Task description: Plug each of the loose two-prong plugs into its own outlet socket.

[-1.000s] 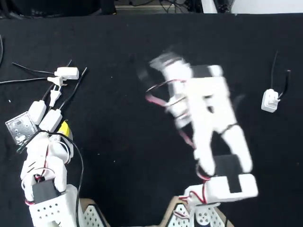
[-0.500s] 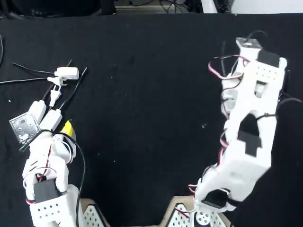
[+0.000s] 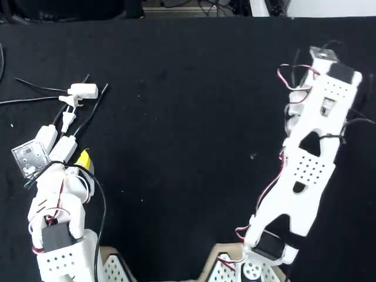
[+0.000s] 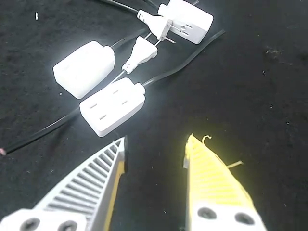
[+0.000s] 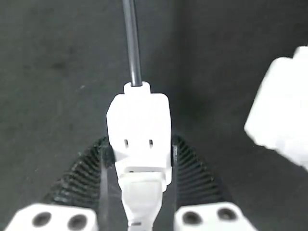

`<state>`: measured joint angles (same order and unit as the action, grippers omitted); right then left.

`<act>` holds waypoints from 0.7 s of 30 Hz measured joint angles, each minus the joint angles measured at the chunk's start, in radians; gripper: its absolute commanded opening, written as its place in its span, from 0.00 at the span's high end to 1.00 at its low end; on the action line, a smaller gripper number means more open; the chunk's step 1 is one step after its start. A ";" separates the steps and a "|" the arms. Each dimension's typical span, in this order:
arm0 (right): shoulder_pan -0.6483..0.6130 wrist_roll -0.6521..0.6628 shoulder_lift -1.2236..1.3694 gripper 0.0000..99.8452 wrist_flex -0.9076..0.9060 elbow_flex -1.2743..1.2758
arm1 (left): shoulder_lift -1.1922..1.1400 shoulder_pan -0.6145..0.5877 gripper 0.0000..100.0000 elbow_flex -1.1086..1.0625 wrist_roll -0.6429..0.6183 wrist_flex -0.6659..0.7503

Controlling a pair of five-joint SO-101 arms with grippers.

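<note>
Black cloth covers your table [image 3: 176,106]. Your left gripper [image 4: 155,143] hangs spread open near a white outlet socket [image 4: 112,106], with a loose plug [image 4: 140,50] beyond. Your right gripper [image 5: 140,141] clasps a second socket [image 5: 138,118], which has a white plug [image 5: 142,192] against its end.

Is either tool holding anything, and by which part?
Left tool holds nothing. Right tool holds the socket beside its plug.
</note>
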<state>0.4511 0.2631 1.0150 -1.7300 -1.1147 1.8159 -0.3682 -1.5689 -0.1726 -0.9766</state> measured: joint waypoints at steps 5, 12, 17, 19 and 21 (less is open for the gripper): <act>0.012 0.000 0.089 0.99 0.000 -0.107 | 0.000 0.000 0.79 0.000 0.000 0.000; 0.017 0.000 0.112 0.99 0.000 -0.224 | 0.000 0.000 0.79 0.000 0.000 0.000; 0.044 0.000 0.112 0.99 0.000 -0.232 | 0.000 0.000 0.79 0.000 0.000 0.000; 0.058 0.000 0.112 0.99 0.000 -0.232 | 0.000 0.000 0.79 0.000 0.000 0.000; 0.074 0.000 0.112 0.99 0.000 -0.232 | 0.000 0.000 0.79 0.000 0.000 0.000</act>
<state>0.5247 0.2631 1.1270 -1.7300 -1.3464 1.8159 -0.3682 -1.5689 -0.1726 -0.9766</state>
